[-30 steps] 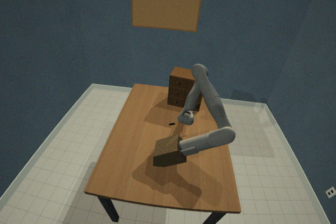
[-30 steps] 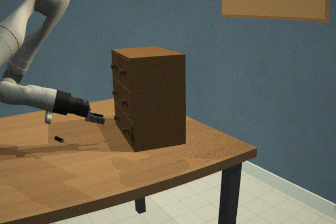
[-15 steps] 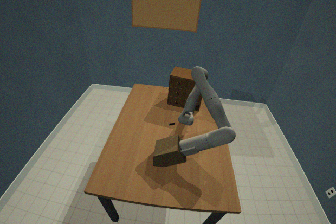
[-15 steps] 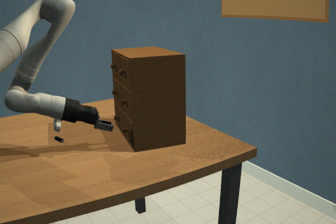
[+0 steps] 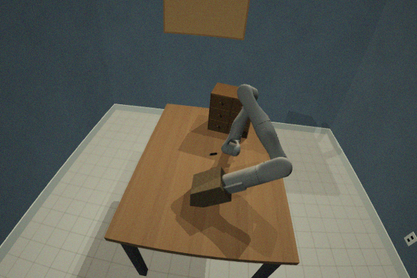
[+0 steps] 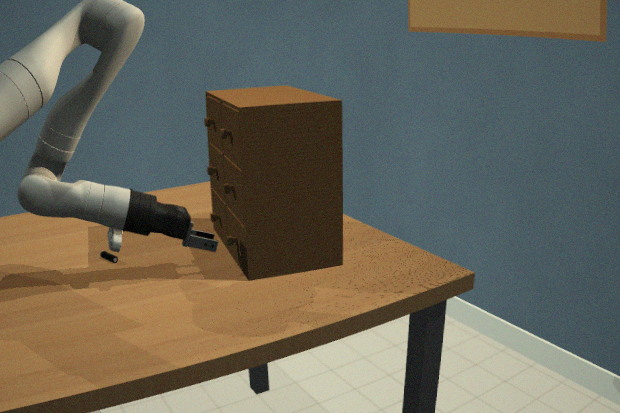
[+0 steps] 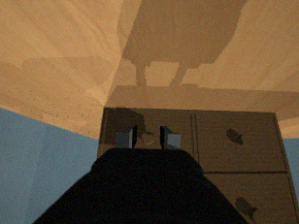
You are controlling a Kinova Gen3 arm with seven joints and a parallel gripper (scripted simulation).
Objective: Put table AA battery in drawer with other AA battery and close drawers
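Observation:
The small chest (image 5: 226, 89) (image 6: 293, 182) (image 7: 235, 161) stands upright with its visible drawers pushed in, so what they hold is hidden. The black AA battery (image 5: 213, 153) (image 6: 109, 256) lies on the table, in front of the chest. My gripper (image 6: 216, 241) (image 7: 148, 134) is partly open and empty, low above the table and pointing at the bottom row. In the wrist view the bottom right drawer's handle (image 6: 233, 241) (image 7: 147, 138) shows between the fingers. In the exterior view the fingertips are just short of it. The top view hides the gripper behind the arm.
The table (image 5: 161, 166) (image 6: 280, 312) carries a brown block-shaped object (image 5: 210, 188) near the arm's base. The arm's forearm (image 5: 237, 126) passes in front of the chest's right side in the top view. A second bottom handle (image 6: 215, 218) (image 7: 235, 136) is beside the gripper.

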